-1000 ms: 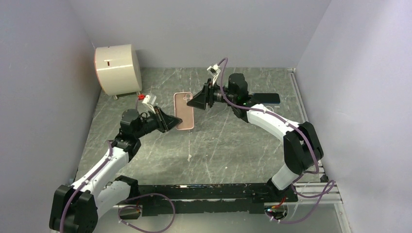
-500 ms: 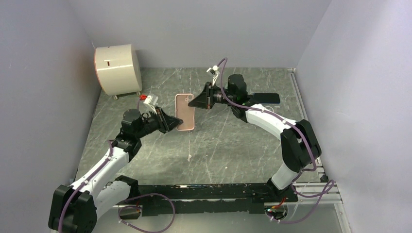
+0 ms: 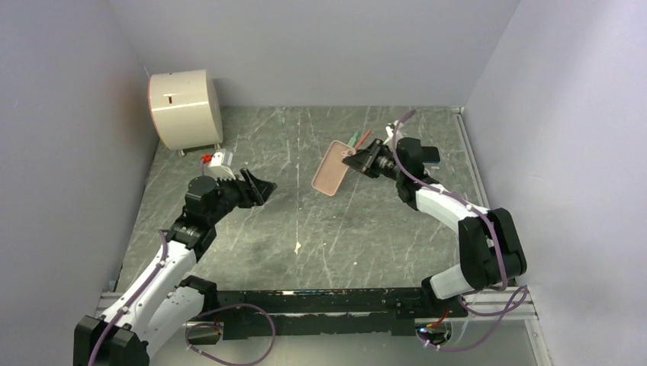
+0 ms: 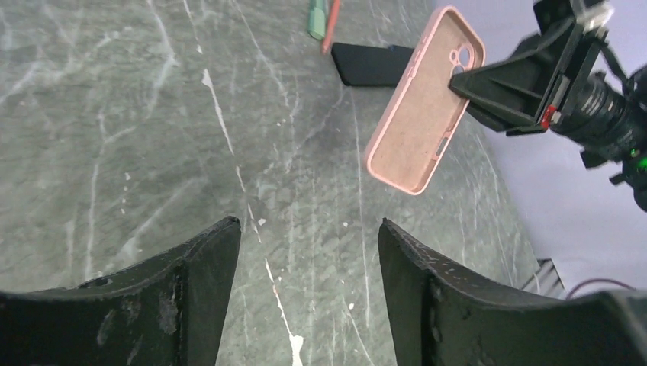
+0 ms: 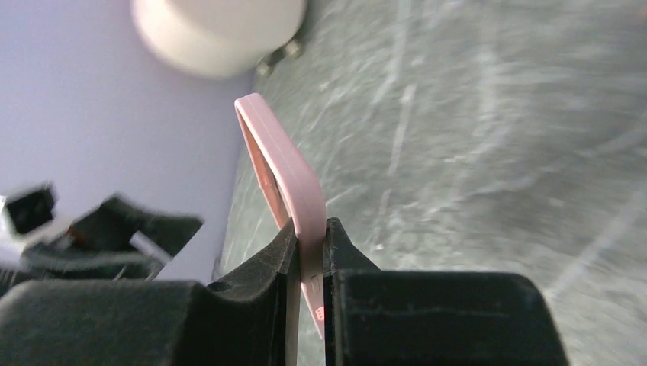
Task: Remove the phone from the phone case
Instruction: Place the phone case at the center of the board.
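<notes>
Left claw [image 4: 307, 229] had just sprung apart, leaving right claw [image 5: 309, 229] clamped on the empty pink phone case [image 3: 330, 168], now tilted above the counter [image 3: 343, 229]; black phone [image 4: 374, 65] lay behind it, apparently freed.

Pale pink rubbery phone case [image 3: 331, 168] is up off the table, right of centre, tilted, its far-right end pinched btwn the fingers of the right gripper [image 3: 352, 162]. Behind it, on the grey marble-look tabletop [image 3: 305, 236], a green marker [image 3: 352, 140] & thin red pen [image 3: 362, 137] lie side by side. Flat black phone [image 3: 429, 154] lies to their right, partly hidden behind the R arm. Left gripper [image 3: 259, 189] is well apart from the case, to its left & nearer. Cream drum-shaped box [image 3: 185, 109] stands in the far-left corner.
</notes>
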`<move>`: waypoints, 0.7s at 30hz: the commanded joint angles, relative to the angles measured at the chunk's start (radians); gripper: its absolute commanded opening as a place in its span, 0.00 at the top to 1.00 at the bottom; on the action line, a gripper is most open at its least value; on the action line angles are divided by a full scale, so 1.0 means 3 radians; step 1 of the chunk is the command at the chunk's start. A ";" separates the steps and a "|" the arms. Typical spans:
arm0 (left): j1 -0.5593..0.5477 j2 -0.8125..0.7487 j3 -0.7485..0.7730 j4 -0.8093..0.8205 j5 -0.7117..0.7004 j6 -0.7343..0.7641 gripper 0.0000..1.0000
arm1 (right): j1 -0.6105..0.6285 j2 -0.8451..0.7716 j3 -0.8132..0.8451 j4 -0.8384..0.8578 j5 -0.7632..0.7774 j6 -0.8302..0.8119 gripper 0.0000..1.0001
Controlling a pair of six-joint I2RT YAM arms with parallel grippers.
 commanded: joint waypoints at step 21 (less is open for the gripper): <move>0.0008 -0.0265 0.0100 -0.0296 -0.0753 -0.0036 0.11 | -0.0825 0.0120 -0.0675 -0.0161 0.2053 0.1611 1.00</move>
